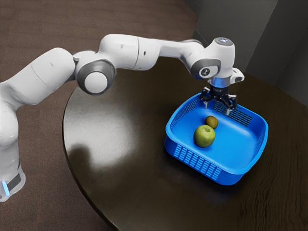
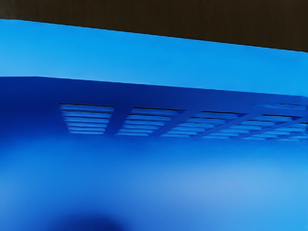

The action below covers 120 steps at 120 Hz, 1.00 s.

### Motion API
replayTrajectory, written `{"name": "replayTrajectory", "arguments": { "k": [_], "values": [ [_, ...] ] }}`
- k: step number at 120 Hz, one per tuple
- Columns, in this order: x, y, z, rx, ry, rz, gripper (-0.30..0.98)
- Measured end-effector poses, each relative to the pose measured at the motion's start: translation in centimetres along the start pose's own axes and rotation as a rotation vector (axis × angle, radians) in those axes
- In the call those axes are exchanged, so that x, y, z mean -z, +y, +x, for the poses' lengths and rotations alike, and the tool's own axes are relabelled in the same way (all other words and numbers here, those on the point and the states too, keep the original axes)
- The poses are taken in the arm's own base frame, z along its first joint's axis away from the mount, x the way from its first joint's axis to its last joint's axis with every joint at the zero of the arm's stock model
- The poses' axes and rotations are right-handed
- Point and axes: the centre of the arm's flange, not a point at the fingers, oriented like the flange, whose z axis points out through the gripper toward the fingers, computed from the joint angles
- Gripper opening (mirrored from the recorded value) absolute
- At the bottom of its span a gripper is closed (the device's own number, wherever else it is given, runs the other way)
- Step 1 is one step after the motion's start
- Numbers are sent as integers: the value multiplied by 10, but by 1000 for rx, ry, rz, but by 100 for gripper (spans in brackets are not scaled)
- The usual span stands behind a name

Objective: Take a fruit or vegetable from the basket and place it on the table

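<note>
Reaching is in hand: the pincer (image 1: 217, 108) is spread wide and empty, the basket (image 1: 236, 148) beneath it, the green apple (image 1: 204, 136) and brownish fruit (image 1: 211, 121) lower, off to its side; next, centre over one

Gripper (image 1: 217, 107) is hanging over the basket (image 1: 264, 126) near its far slotted wall, fingers standing apart; fingertip height against the rim: can't tell. Wrist view: that wall and its rim are blocking the way outward, with table (image 1: 103, 168) lying beyond. Small brownish fruit (image 1: 211, 122) is sitting between gripper and green apple (image 1: 204, 136), partly blocking a low, straight approach to the apple; gap between the two fruits: can't tell. Bare basket floor is leaving room toward the exterior view's right. Above the fruits, space is staying open; outside the rim, open tabletop is stretching toward the exterior view's left.
</note>
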Motion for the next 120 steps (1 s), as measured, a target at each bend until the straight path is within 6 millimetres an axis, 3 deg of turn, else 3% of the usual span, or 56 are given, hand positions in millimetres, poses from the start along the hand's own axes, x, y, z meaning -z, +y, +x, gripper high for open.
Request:
{"name": "replayTrajectory", "arguments": {
  "k": [9,34,56,72,97,120],
  "values": [
    [0,2,-1,-26,12,0,66],
    [13,19,-12,-93,48,-1,61],
    [24,2,-11,-66,31,18,60],
    [19,1,-20,-46,-18,3,60],
    [-5,-3,-26,0,-93,-29,60],
    [-18,-6,-25,26,-113,-50,60]
  ]
}}
